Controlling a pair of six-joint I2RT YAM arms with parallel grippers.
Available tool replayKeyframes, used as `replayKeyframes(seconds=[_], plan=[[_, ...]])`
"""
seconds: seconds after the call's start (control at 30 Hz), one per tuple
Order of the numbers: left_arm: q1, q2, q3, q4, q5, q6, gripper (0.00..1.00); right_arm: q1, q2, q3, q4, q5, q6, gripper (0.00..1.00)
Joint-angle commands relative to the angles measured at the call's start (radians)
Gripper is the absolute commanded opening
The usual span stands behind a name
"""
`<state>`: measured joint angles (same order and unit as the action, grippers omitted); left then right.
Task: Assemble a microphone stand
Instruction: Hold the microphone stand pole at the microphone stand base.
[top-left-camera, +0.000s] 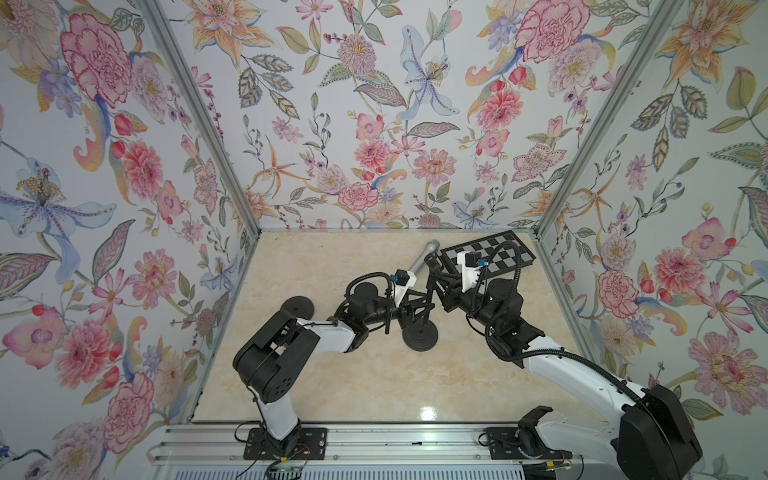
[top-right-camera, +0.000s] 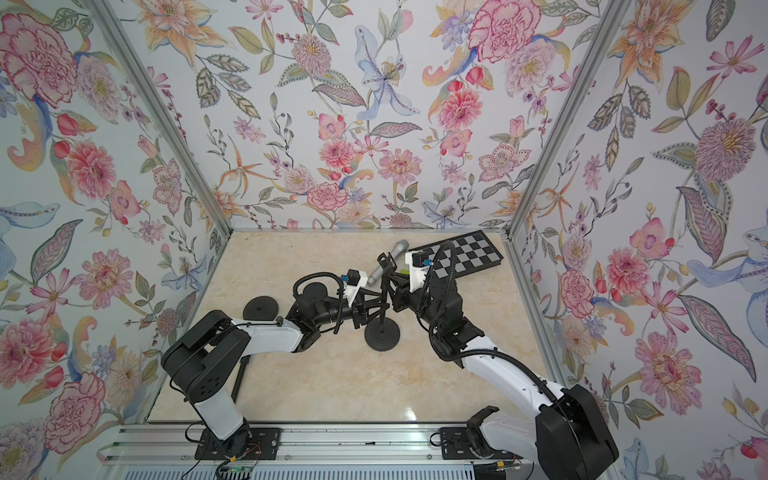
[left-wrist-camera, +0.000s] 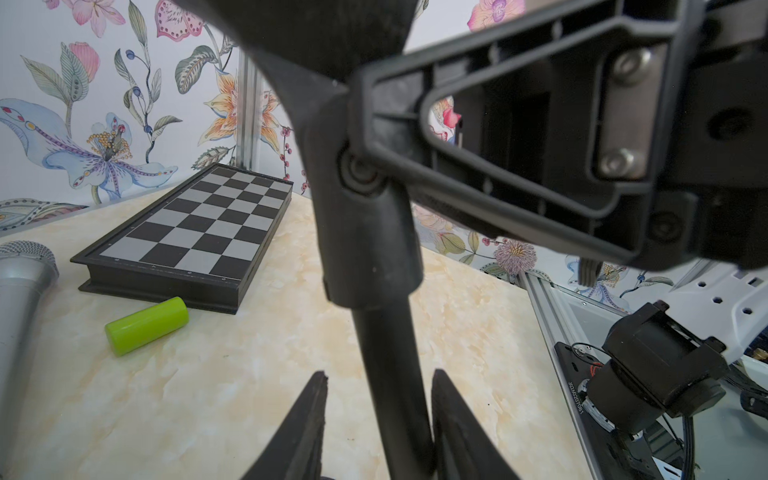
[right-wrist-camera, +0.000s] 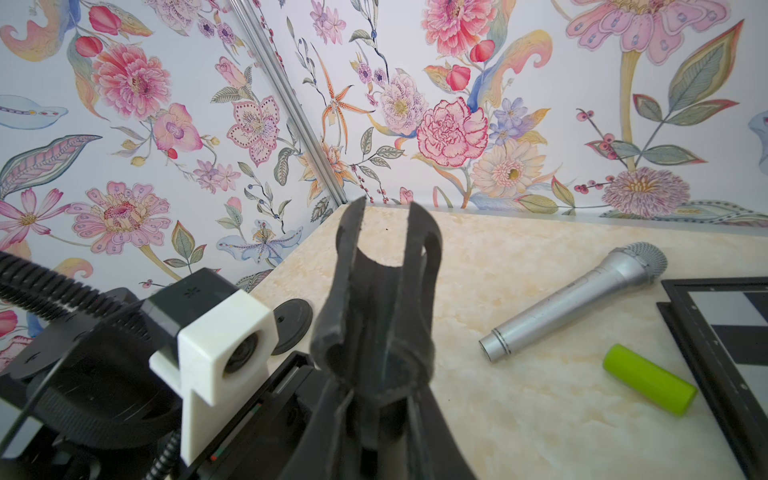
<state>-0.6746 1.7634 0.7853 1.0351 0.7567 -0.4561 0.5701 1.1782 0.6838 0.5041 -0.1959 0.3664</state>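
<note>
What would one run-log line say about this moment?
left hand: straddles black stand pole | right hand: shut on black microphone clip | silver microphone: lying loose

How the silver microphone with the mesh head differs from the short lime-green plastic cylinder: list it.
Colour: the silver microphone is metallic grey; the lime-green cylinder is glossy bright green.
Size: the microphone is far longer than the cylinder.
Shape: the microphone tapers and ends in a mesh head; the cylinder is plain, with rounded ends.
Shared: both lie flat on the marble-look table, near the chequered chessboard, unheld.
</note>
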Motion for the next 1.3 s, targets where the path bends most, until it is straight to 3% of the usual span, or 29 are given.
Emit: replayKeyframes(seconds=[0.0, 0.07, 0.13, 0.47, 0.63, 0.83, 1.03, 1.2, 1.27], plan=[[-0.005, 0.015, -0.002, 0.07, -0.012, -0.019, 0.25, 0.012, 0.005, -0.009, 0.081, 0.004, -0.013, 0.06], [-0.005, 0.014, -0.002, 0.068, -0.014, -0.018, 0.09, 0.013, 0.011, -0.002, 0.07, -0.006, -0.02, 0.1], [-0.005, 0.014, 0.001, 0.064, -0.015, -0.02, 0.01, 0.016, 0.011, -0.005, 0.064, -0.025, -0.028, 0.2], [-0.002, 0.005, -0.046, 0.175, -0.068, -0.011, 0.02, 0.028, -0.051, -0.064, 0.001, -0.003, -0.068, 0.4], [0.001, 0.016, -0.11, 0.362, -0.088, 0.011, 0.0, 0.025, -0.013, -0.03, 0.014, -0.06, -0.05, 0.45], [0.0, 0.043, -0.136, 0.415, -0.1, 0.035, 0.01, 0.027, 0.024, -0.002, 0.045, -0.088, -0.056, 0.44], [-0.001, 0.071, -0.14, 0.471, -0.101, 0.047, 0.01, 0.031, 0.065, 0.026, 0.076, -0.082, -0.057, 0.36], [0.0, 0.147, -0.19, 0.738, -0.125, 0.003, 0.01, 0.045, 0.083, 0.045, 0.05, -0.021, -0.083, 0.18], [0.0, 0.17, -0.18, 0.751, -0.13, -0.004, 0.04, 0.051, 0.091, 0.035, 0.053, -0.005, -0.094, 0.14]])
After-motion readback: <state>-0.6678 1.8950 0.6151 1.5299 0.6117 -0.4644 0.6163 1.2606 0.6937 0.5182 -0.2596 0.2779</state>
